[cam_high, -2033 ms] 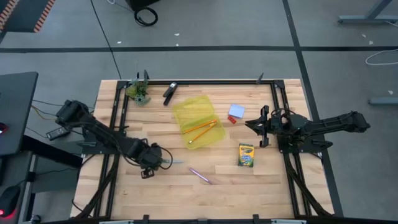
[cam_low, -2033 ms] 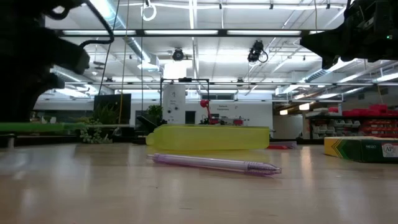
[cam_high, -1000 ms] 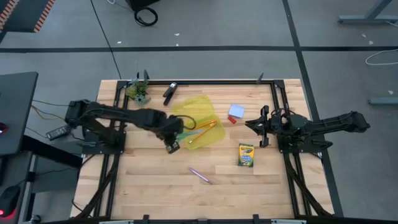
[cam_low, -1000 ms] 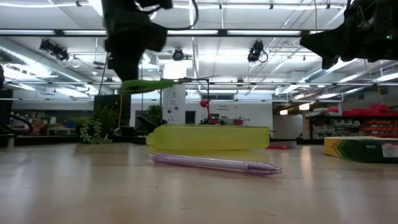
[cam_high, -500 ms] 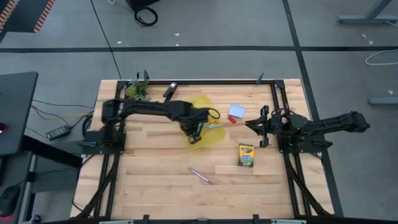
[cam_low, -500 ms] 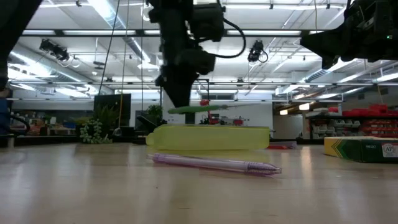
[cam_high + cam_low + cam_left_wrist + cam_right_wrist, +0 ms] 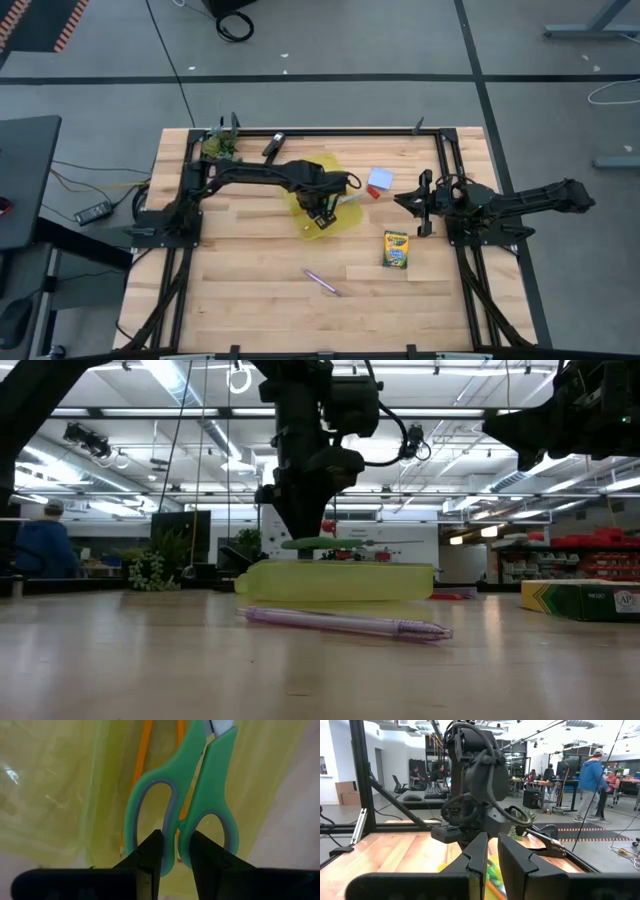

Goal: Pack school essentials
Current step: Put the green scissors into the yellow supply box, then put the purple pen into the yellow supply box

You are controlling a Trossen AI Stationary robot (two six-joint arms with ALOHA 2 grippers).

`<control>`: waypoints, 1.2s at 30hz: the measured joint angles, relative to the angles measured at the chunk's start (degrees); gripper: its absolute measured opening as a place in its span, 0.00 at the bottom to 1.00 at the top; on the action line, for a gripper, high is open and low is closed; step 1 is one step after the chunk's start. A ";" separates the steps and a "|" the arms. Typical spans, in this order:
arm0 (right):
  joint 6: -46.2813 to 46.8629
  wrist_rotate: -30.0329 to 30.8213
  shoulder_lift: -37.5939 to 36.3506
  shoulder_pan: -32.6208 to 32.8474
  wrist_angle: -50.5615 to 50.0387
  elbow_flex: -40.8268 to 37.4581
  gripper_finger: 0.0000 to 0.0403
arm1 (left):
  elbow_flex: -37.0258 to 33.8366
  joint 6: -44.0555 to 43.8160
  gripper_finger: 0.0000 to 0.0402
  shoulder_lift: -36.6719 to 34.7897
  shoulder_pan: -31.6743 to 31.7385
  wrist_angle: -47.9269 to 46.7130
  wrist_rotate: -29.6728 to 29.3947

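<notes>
The left gripper (image 7: 171,851) hangs over the translucent yellow pouch (image 7: 308,178) near the middle of the pale wood-plank bench (image 7: 260,300), its jaws pinched on the green-handled scissors (image 7: 185,805) where the two smooth plastic loops meet. In the low view the scissors lie level just above the pouch's rounded, glossy top. The left wrist view shows two orange pencils (image 7: 142,765), slim and straight, lying inside the pouch under the scissors. The right gripper (image 7: 412,203) waits over the right side of the bench, its jaws drawn narrow with nothing between them. Just near of it lies the green-yellow crayon box (image 7: 396,250), a flat cardboard rectangle. A thin purple pen (image 7: 322,282) lies slantwise on bare wood at the near middle. Right of the pouch sit the pale blue notepad (image 7: 380,178), a small square, and beside it the tiny red eraser (image 7: 372,192).
</notes>
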 joint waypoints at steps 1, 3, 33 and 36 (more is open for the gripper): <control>0.01 -0.01 0.01 0.00 -0.03 0.01 0.13 | 0.00 -0.09 0.21 0.00 -0.29 -0.62 0.01; 0.00 -0.01 -0.01 0.00 -0.01 0.01 0.13 | -0.49 -0.51 0.22 -0.02 -0.86 -0.75 0.00; 0.01 0.00 0.00 0.00 -0.01 0.00 0.13 | -5.35 -2.47 0.33 -0.04 -2.41 0.18 -0.26; 0.01 -0.01 -0.01 0.00 -0.01 0.00 0.13 | -5.35 -2.38 0.36 -0.04 -2.56 0.18 -0.26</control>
